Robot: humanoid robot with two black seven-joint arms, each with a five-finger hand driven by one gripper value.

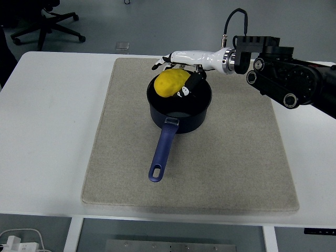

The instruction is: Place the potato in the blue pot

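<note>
The yellow potato (169, 84) sits inside the blue pot (185, 124), against its far left rim and poking above it. The pot stands in the far middle of the beige mat (121, 157), its long handle (162, 150) pointing toward the near edge. My right hand (176, 74) reaches in from the right, white fingers (164, 62) spread open above the potato's far side and the black thumb (185, 91) on its right side, letting go of it. The left arm is out of view.
The mat covers most of the white table (47, 131). My black right forearm (289, 79) hangs over the mat's far right corner. An office chair (47, 23) stands on the floor beyond the table's far left.
</note>
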